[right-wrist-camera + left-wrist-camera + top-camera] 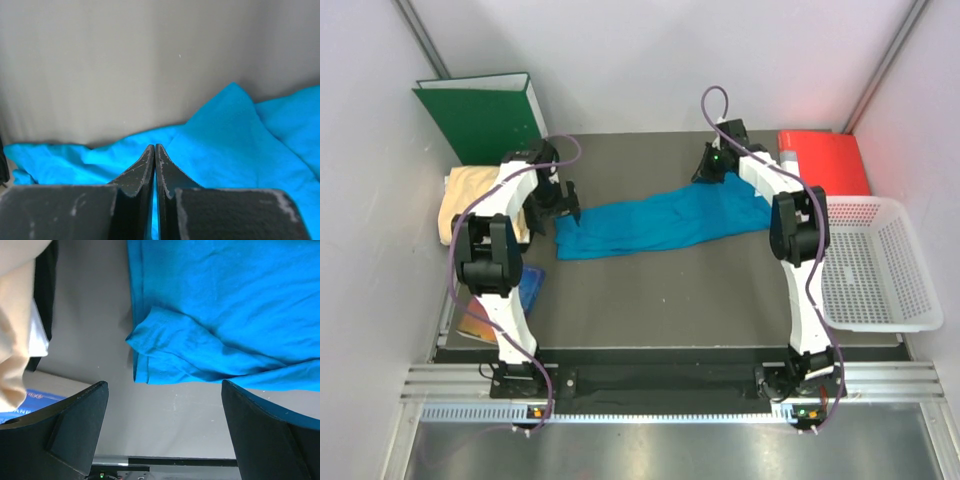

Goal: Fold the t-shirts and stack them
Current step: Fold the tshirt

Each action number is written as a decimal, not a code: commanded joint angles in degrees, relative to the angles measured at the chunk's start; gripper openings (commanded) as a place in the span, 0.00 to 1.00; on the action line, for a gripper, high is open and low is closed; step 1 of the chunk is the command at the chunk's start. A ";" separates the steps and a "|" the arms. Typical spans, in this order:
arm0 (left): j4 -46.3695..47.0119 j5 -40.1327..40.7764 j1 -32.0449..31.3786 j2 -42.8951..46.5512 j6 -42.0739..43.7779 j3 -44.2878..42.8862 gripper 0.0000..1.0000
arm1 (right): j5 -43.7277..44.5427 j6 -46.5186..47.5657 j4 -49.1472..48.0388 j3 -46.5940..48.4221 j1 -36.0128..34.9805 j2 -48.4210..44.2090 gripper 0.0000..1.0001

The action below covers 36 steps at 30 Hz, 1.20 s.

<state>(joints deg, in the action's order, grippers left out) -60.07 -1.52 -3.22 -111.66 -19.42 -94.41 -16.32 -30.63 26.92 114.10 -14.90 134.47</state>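
Note:
The teal-blue t-shirt [655, 222] lies stretched in a long band across the dark mat [670, 290]. My left gripper [565, 212] hangs open just over the shirt's left end, and its wrist view shows a sleeve and hem [165, 345] beyond the wide-apart jaws [164, 390]. Over the shirt's back edge, right of its middle, my right gripper [713, 168] is shut. Its fingers [155, 146] are pressed together above blue cloth [225, 145], with no cloth visibly pinched at the tips. The pale yellow-orange t-shirt [470, 195] lies bunched at the mat's left edge [12, 340].
A green binder [485, 115] stands at the back left. A red folder [825, 160] lies at the back right, next to a white basket [875, 265]. A blue booklet [530, 285] and a coloured one [480, 320] lie by the left arm's base.

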 commanded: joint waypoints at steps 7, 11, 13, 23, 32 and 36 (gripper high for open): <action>3.64 -6.21 -0.29 -1.72 4.13 -6.13 0.99 | 3.30 1.27 -0.91 -7.83 0.04 -10.71 0.02; 4.35 -6.66 -1.61 -4.17 4.21 -7.98 0.90 | 4.36 5.49 5.68 -9.60 -0.05 -15.37 0.01; 4.00 -4.64 -3.36 -5.67 4.83 -9.91 0.32 | 5.85 6.72 9.97 -12.13 0.04 -16.87 0.00; -2.85 8.81 -10.40 -22.17 3.95 -25.28 0.00 | 8.84 8.57 13.51 -32.36 1.10 -29.00 0.00; -7.25 14.61 -11.10 -31.78 3.77 -31.80 0.00 | 14.99 11.21 15.71 -33.16 1.01 -24.02 0.00; -9.97 17.07 -11.10 -32.40 2.99 -29.88 0.00 | 16.14 12.00 13.79 -27.38 1.19 -18.03 0.00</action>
<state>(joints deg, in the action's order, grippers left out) -65.01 8.93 -15.18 -140.66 -15.77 -126.15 -3.29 -20.36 43.09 81.03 -14.06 111.70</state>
